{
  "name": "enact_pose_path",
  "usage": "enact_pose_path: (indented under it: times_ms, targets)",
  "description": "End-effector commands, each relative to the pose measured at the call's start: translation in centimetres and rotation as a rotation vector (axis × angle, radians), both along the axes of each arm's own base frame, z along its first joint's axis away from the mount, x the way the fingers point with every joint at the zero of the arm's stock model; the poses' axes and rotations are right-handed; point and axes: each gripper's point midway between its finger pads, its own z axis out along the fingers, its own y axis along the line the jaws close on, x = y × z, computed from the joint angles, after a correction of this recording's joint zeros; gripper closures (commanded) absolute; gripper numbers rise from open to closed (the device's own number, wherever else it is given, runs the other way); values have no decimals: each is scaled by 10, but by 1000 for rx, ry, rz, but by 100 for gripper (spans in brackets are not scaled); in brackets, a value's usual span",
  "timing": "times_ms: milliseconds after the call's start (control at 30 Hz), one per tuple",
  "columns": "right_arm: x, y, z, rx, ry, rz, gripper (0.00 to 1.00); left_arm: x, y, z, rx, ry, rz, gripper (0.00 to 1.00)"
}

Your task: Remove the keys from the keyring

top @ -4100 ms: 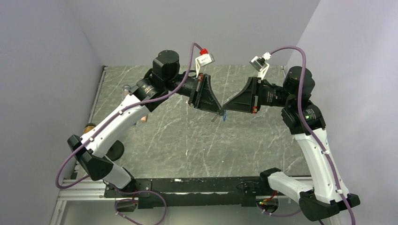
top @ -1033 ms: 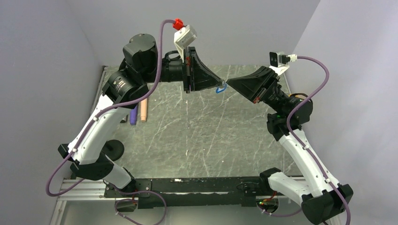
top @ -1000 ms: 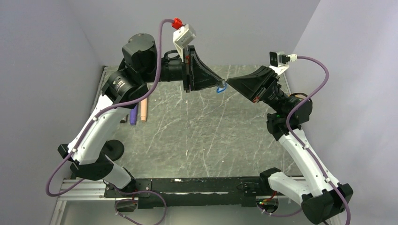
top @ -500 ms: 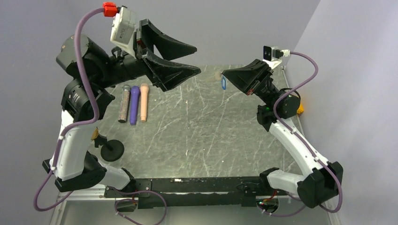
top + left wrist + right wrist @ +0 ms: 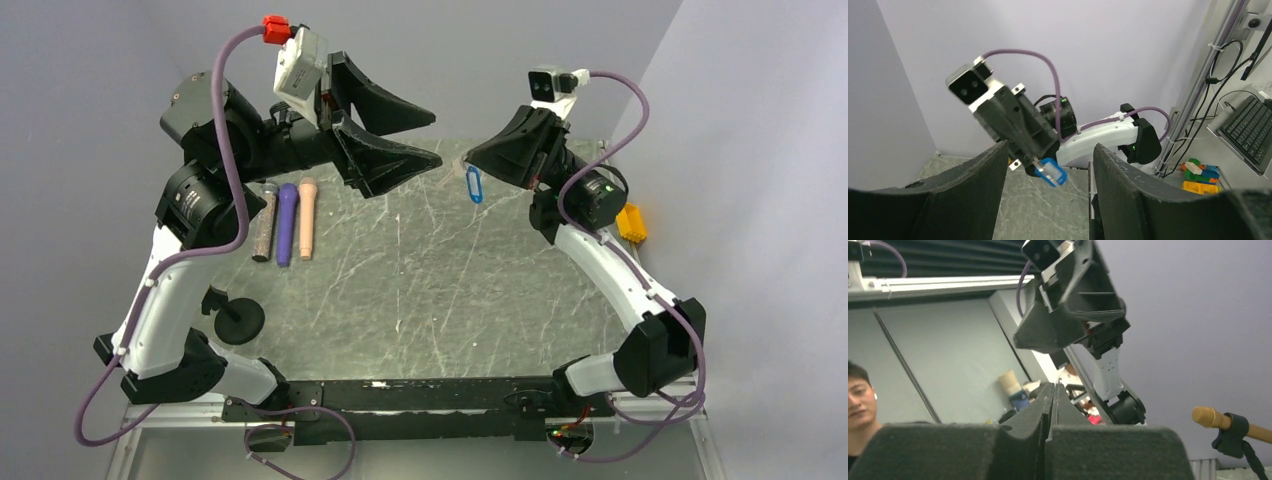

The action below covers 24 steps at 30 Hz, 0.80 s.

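Note:
The keyring's tag is a small bright-blue piece with a bit of silvery metal, hanging in the air above the far middle of the table. My right gripper (image 5: 470, 158) is shut on its top end. The left wrist view shows the blue piece (image 5: 1051, 172) dangling from the right gripper's tips (image 5: 1033, 161). I cannot make out a separate keyring. My left gripper (image 5: 437, 137) is raised to the left of the tag, open and empty, a short gap away. In the right wrist view the fingers (image 5: 1053, 385) are pressed together and hide the tag.
Brown (image 5: 264, 222), purple (image 5: 286, 225) and peach (image 5: 305, 218) cylinders lie side by side on the left of the marble table (image 5: 430, 290). A black round-based stand (image 5: 239, 322) sits at the near left. An orange object (image 5: 629, 222) lies beyond the right edge.
My left gripper has opened, let go near the keys and drawn back up and to the left. The right arm has lifted, still holding the blue piece, which now hangs straight down.

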Motion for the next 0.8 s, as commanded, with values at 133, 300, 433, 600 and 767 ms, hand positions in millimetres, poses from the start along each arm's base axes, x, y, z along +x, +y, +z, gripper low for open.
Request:
enact_pose_path:
  times_ms: [133, 300, 433, 600, 767]
  targets:
    - [-40, -4, 10, -113, -304, -255, 100, 10, 1, -2, -15, 29, 48, 39]
    - [-35, -2, 16, -197, -330, -392, 100, 9, -8, -10, 14, 70, 0, 42]
    - [-33, -4, 16, -260, -351, -468, 100, 0, -14, -10, 11, 72, -73, 42]
    - [-31, -6, 17, -276, -353, -502, 100, -8, -23, -10, 19, 71, -148, 46]
    - [-26, -9, 24, -283, -368, -570, 100, -12, -28, -12, 29, 75, -182, 49]
